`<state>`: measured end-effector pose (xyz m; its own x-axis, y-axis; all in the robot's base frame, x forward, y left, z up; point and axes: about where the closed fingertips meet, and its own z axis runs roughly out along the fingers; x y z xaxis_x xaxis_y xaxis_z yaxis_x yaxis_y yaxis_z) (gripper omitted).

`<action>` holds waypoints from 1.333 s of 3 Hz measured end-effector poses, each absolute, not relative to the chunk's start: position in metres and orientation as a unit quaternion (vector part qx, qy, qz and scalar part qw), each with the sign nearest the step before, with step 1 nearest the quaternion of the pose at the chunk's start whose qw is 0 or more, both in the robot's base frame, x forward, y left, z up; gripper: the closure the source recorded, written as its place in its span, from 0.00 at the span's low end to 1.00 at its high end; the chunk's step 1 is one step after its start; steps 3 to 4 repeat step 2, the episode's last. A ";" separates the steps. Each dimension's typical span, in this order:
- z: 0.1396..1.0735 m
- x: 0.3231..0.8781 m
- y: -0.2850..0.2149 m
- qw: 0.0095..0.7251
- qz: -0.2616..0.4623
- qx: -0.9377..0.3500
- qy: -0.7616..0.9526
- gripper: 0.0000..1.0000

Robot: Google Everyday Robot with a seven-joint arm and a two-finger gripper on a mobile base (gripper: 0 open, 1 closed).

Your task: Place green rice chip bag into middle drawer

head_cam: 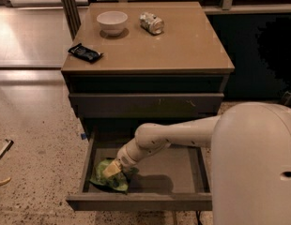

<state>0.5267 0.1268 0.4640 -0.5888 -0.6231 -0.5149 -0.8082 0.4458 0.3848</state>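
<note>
The green rice chip bag (pixel 110 179) is a crumpled bright-green foil bag. It lies on the floor of the open middle drawer (pixel 136 202), in its front-left corner. My gripper (pixel 111 169) reaches down into the drawer from the right. It rests on top of the bag and is opening to release it, with its pale fingertips pressed into the foil. Part of the bag is hidden under the gripper.
On the cabinet top stand a white bowl (pixel 112 21), a crushed silver can (pixel 151 23) and a small black packet (pixel 85 53). A closed drawer front with pale scuffs (pixel 145 105) sits above the open drawer. My arm's white body (pixel 253 168) fills the lower right.
</note>
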 end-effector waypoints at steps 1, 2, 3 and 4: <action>0.456 0.525 0.130 0.150 0.318 -0.408 0.842 0.00; 0.456 0.525 0.130 0.150 0.318 -0.408 0.842 0.00; 0.456 0.525 0.130 0.150 0.318 -0.408 0.842 0.00; 0.456 0.525 0.130 0.150 0.318 -0.408 0.842 0.00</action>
